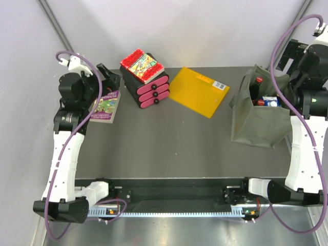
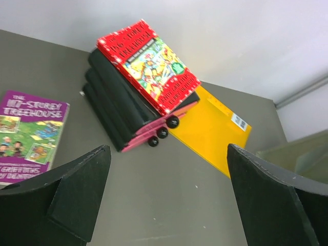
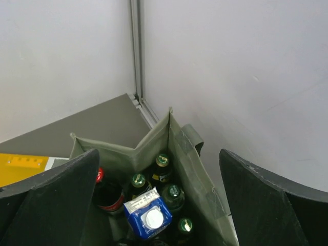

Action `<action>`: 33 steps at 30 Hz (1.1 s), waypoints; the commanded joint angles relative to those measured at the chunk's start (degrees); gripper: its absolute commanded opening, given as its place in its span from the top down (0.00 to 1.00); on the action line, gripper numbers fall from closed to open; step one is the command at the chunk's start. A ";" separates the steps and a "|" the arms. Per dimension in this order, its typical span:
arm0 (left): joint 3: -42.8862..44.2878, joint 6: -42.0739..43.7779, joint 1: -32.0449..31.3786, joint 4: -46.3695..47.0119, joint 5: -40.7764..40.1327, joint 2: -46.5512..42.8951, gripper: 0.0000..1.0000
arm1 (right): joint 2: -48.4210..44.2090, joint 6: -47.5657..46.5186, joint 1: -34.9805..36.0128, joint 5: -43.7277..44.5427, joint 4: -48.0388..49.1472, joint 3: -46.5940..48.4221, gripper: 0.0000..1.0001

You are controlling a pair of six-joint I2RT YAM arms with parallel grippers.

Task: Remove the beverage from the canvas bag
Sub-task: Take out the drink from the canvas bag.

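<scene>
Your olive-green canvas bag (image 1: pixel 259 120) stands at the bench's (image 1: pixel 174 148) far right corner with green-capped beverage bottles (image 3: pixel 163 160) inside. Your right claw (image 3: pixel 159 154) hangs above it, wide and empty; your left claw (image 2: pixel 168 148), equally wide, is near the far left corner.

White arm links (image 1: pixel 61 159), black joints (image 1: pixel 69 120) and bases (image 1: pixel 61 210), looping purple cables (image 1: pixel 279 41), broad matte black jaws

The canvas bag (image 1: pixel 259 125) is recorded as plain olive green, the bottles (image 3: pixel 163 160) in it as dark with green caps, the carton (image 3: pixel 148 218) as blue and white. A folder (image 1: pixel 197 92) is noted as yellow-orange, a book (image 1: pixel 142 65) as red-bordered with cartoon print, a second book (image 1: pixel 106 105) as purple, and the stack (image 1: pixel 148 88) as black and pink.
</scene>
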 commanded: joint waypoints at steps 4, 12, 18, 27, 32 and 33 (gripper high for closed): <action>2.27 -3.16 0.24 5.79 7.45 2.40 0.01 | -3.62 -5.08 0.25 -3.29 4.06 -1.91 0.00; 2.19 -5.00 0.06 6.93 12.64 4.77 0.01 | -9.00 -13.99 0.34 -19.48 5.94 -8.97 0.00; 0.78 -6.50 -0.11 7.98 16.50 6.00 0.01 | -3.11 -11.88 -5.10 -23.50 -4.78 -2.11 0.00; -2.56 -7.47 -0.47 10.44 18.88 6.36 0.01 | 6.46 -13.01 -16.54 -53.20 -19.12 2.30 0.00; -2.74 -7.29 -0.47 10.45 19.23 6.62 0.01 | 7.35 -14.33 -16.54 -56.65 -14.49 -2.79 0.00; -2.82 -7.29 -0.47 10.36 19.23 6.71 0.01 | 8.05 -14.77 -16.54 -56.39 -13.78 -3.33 0.00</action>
